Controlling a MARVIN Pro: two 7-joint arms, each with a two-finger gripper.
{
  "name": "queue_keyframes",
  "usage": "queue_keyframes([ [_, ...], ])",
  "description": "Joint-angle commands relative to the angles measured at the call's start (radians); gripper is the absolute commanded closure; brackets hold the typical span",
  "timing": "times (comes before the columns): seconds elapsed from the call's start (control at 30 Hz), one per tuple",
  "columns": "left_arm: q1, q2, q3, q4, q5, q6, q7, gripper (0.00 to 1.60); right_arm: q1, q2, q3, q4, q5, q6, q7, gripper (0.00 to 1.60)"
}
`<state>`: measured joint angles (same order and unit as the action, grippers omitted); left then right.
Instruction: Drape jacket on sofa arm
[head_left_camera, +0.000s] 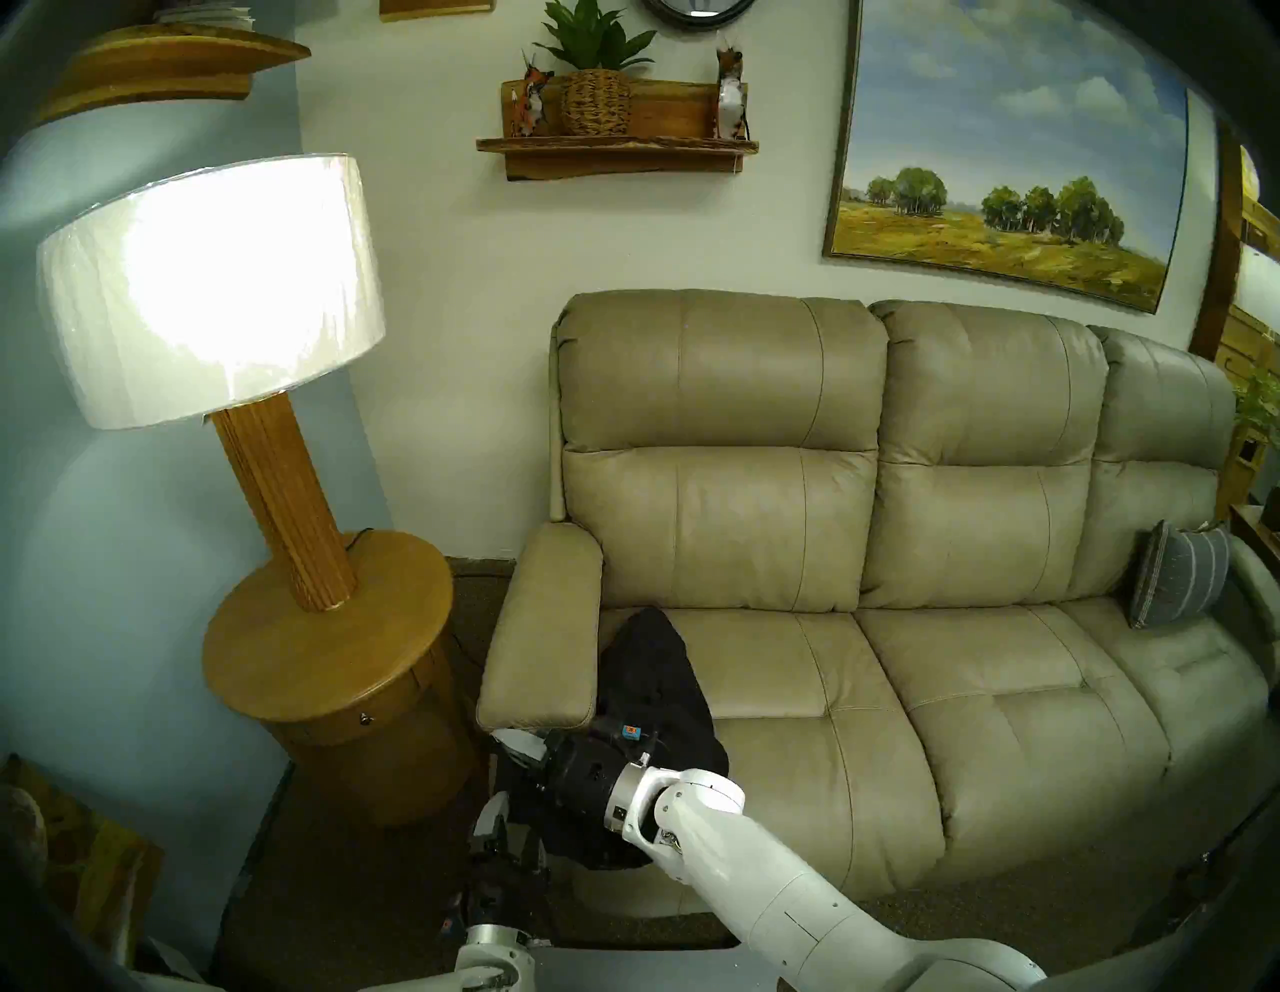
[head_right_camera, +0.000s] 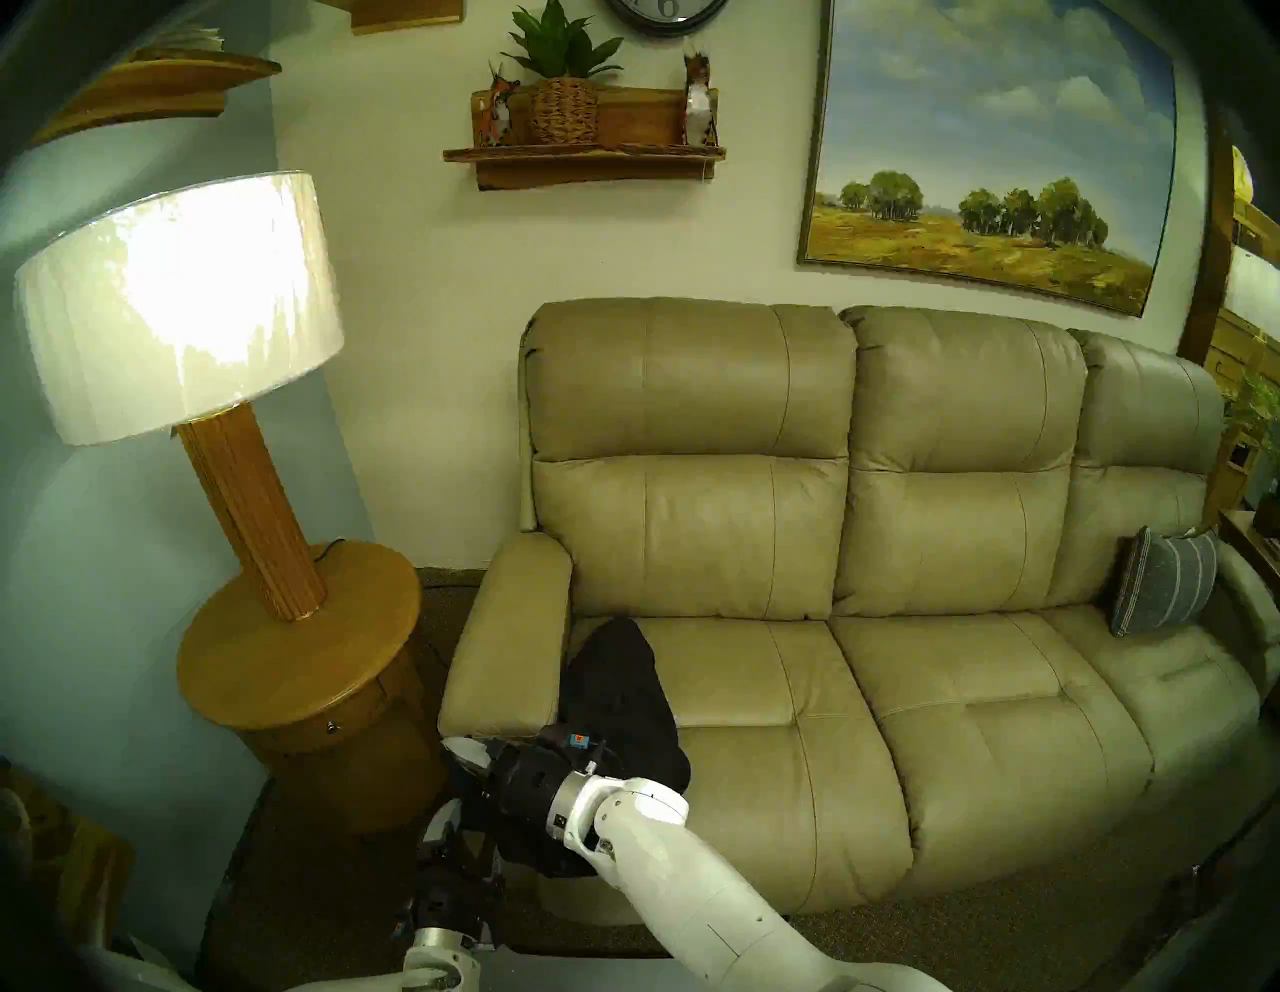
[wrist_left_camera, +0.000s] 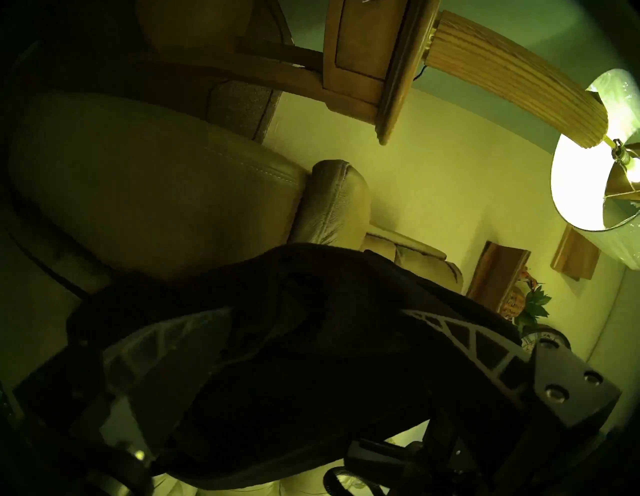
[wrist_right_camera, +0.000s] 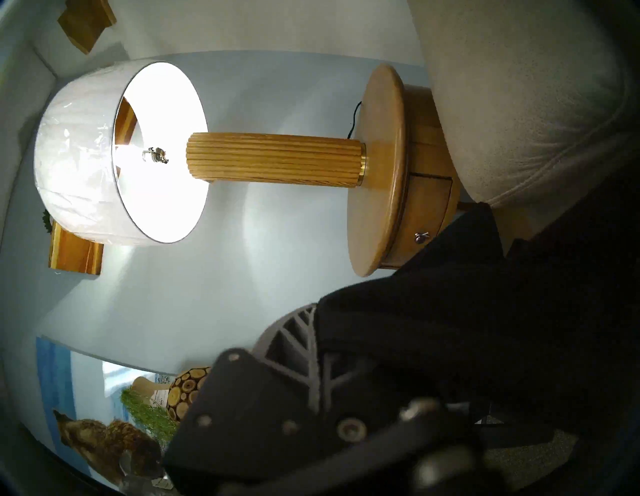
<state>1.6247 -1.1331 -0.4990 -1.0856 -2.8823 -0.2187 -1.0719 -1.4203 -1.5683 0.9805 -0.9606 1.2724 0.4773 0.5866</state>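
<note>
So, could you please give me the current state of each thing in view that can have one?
jacket: on the seat beside the arm, not yet draped, gripped at its front end.
sofa arm: top bare.
left gripper: shut on the jacket.
right gripper: shut on the jacket.
lamp: lit.
side table drawer: closed.
striped pillow: propped upright at the far end.

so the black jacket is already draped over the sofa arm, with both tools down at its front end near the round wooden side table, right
Not quite: the jacket is not draped over the sofa arm, whose top is bare in the head views. It lies on the seat cushion beside the arm. Both tools, left and right, are indeed at its front end near the round wooden side table.
</note>
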Motion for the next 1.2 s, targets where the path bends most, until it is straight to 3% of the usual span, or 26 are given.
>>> queue_keyframes([
  [0.0,-0.017,-0.074,-0.073,0.029,0.003,0.043,-0.03,0.0,-0.024,0.005,-0.004,-0.059,0.039,-0.017,-0.001,1.6],
  [0.17,-0.021,-0.126,-0.126,0.074,0.003,0.123,-0.032,0.0,-0.05,0.021,-0.007,-0.104,0.068,-0.032,-0.017,1.6],
  [0.23,-0.036,-0.131,-0.112,0.086,0.003,0.162,-0.021,0.0,-0.058,0.027,-0.008,-0.122,0.077,-0.037,-0.025,1.6],
  [0.27,-0.04,-0.144,-0.119,0.096,0.003,0.168,-0.014,0.13,-0.062,0.029,-0.008,-0.131,0.082,-0.041,-0.03,1.6],
  [0.3,-0.047,-0.146,-0.111,0.108,0.003,0.193,-0.008,0.37,-0.067,0.032,-0.002,-0.142,0.087,-0.043,-0.034,1.6],
  [0.33,-0.052,-0.152,-0.109,0.116,0.003,0.201,-0.003,0.88,-0.071,0.034,-0.002,-0.15,0.091,-0.045,-0.038,1.6],
  [0.37,-0.057,-0.156,-0.105,0.124,0.003,0.21,0.008,0.97,-0.074,0.035,0.001,-0.158,0.095,-0.047,-0.042,1.6],
  [0.5,-0.07,-0.179,-0.099,0.163,0.003,0.266,0.007,0.95,-0.092,0.049,-0.005,-0.197,0.119,-0.055,-0.076,1.6],
  [0.57,-0.074,-0.192,-0.104,0.179,0.003,0.279,0.005,1.05,-0.101,0.057,-0.011,-0.215,0.132,-0.061,-0.097,1.6],
  [0.63,-0.079,-0.199,-0.102,0.193,0.003,0.29,-0.005,1.32,-0.109,0.063,-0.014,-0.232,0.145,-0.066,-0.117,1.6],
  [0.67,-0.082,-0.203,-0.102,0.199,0.003,0.292,-0.007,1.6,-0.112,0.066,-0.014,-0.241,0.151,-0.068,-0.127,1.6],
  [1.0,-0.108,-0.238,-0.106,0.237,0.003,0.252,-0.051,1.6,-0.14,0.08,0.005,-0.287,0.184,-0.092,-0.2,1.57],
  [1.03,-0.109,-0.24,-0.108,0.231,0.003,0.244,-0.058,1.6,-0.145,0.082,0.016,-0.29,0.183,-0.094,-0.207,1.4],
  [1.07,-0.111,-0.241,-0.108,0.228,0.003,0.235,-0.063,1.6,-0.147,0.089,0.021,-0.295,0.188,-0.094,-0.21,0.95],
  [1.1,-0.111,-0.242,-0.111,0.218,0.003,0.228,-0.07,1.6,-0.153,0.099,0.028,-0.302,0.191,-0.093,-0.212,0.72],
  [1.13,-0.111,-0.243,-0.114,0.208,0.003,0.218,-0.078,1.6,-0.159,0.11,0.033,-0.311,0.192,-0.092,-0.218,0.0],
  [1.17,-0.11,-0.243,-0.122,0.196,0.003,0.209,-0.084,1.6,-0.169,0.126,0.045,-0.321,0.192,-0.098,-0.217,0.0],
])
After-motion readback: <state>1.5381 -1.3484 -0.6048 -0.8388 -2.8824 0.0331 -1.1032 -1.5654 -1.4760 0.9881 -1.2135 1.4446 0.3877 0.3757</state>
